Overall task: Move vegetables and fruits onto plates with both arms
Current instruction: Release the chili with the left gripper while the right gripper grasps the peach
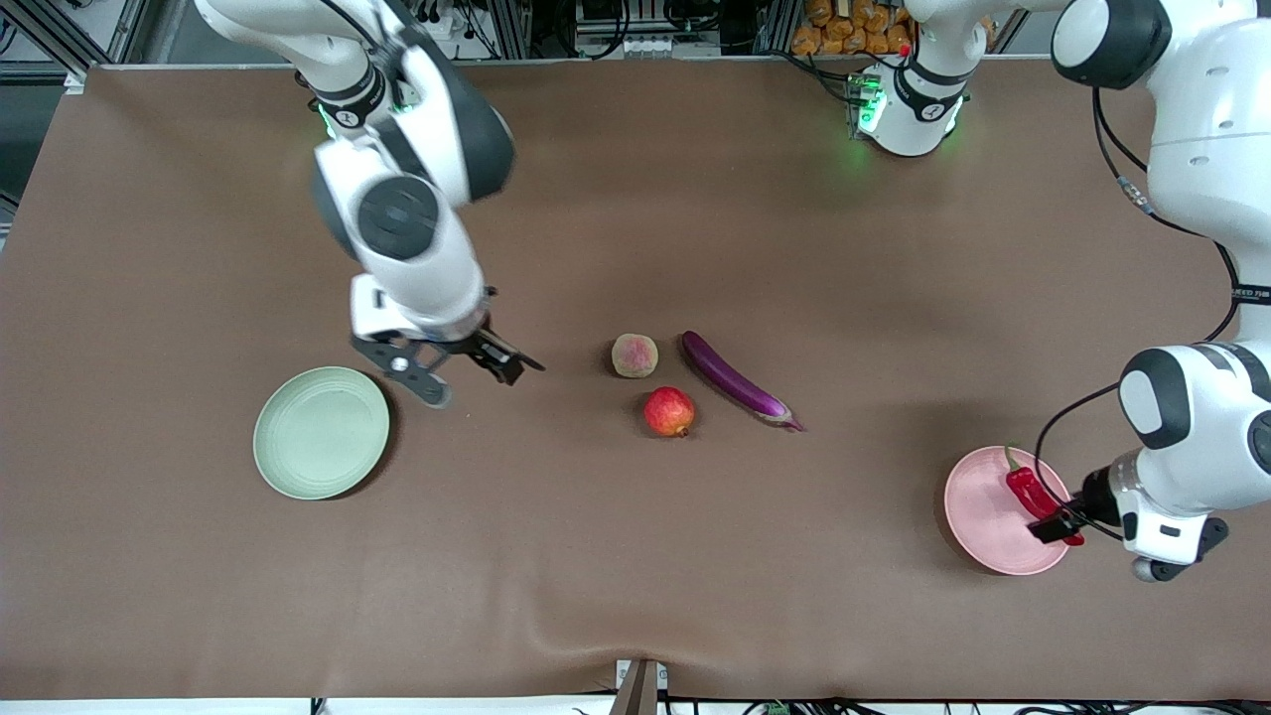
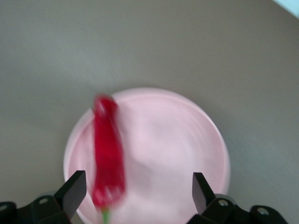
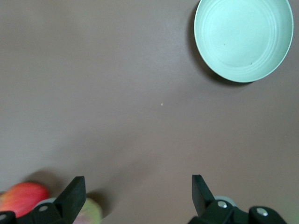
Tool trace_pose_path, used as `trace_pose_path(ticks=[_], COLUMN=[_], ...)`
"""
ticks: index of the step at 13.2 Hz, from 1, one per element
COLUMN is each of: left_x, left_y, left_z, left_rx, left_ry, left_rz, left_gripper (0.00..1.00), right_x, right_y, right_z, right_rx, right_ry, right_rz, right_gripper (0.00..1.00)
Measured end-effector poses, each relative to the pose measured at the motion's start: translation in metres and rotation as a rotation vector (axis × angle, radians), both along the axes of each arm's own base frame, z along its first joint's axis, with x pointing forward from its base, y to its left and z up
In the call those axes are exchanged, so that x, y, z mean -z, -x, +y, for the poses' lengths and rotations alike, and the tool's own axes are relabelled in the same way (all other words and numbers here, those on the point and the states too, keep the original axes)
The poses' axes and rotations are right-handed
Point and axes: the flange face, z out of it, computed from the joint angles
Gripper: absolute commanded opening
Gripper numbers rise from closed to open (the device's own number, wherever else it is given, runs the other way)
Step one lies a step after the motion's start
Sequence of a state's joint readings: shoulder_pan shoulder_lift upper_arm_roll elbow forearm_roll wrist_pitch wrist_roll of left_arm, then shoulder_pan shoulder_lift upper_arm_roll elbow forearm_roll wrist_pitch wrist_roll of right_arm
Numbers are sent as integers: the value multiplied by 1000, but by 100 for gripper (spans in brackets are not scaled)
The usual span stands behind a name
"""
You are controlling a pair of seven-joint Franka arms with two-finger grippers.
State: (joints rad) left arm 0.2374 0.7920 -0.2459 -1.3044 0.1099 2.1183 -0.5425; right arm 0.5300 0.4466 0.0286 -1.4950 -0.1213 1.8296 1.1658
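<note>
chili pepper [image 1: 1033,491] on pink plate [image 1: 978,526] under wide-open left hand [image 1: 1055,524]; right hand [image 1: 467,369] spread, empty

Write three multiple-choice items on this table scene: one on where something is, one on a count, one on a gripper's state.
1. Where does the red chili pepper lie?
A. on the pink plate
B. on the green plate
C. on the bare cloth

2. How many items lie on the cloth between the plates?
A. one
B. two
C. three

3. How are the right gripper's fingers?
A. shut on a fruit
B. open, holding nothing
C. shut on the eggplant

Key: 1 A, the chili rests across the pink plate. 2 C, fuzzy fruit, red fruit and eggplant. 3 B, its wrist view shows spread fingers over bare cloth.
</note>
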Motion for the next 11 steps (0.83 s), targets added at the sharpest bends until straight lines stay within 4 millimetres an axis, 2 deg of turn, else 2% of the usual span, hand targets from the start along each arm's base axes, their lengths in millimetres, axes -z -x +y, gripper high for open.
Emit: trace_pose_path(ticks=[2, 4, 7, 9, 11], left_x=[-25, -32, -11, 13, 27], left_y=[11, 32, 78, 114, 142], left_z=[-58, -123, -213, -259, -303], left_rx=[-78, -142, -272, -353, -407], left_ry=[47, 57, 72, 83, 84], left_rz=[63, 96, 45, 46, 69], left_gripper=[100, 100, 100, 100, 100], right_x=[40, 63, 98, 124, 155], right_y=[11, 14, 24, 34, 46], right_z=[32, 62, 97, 116, 124], right_rx=[-18, 70, 158, 175, 179], right_ry=[-9, -134, -191, -219, -241], right_rz=[24, 20, -12, -37, -60], right_gripper=[100, 100, 100, 100, 100])
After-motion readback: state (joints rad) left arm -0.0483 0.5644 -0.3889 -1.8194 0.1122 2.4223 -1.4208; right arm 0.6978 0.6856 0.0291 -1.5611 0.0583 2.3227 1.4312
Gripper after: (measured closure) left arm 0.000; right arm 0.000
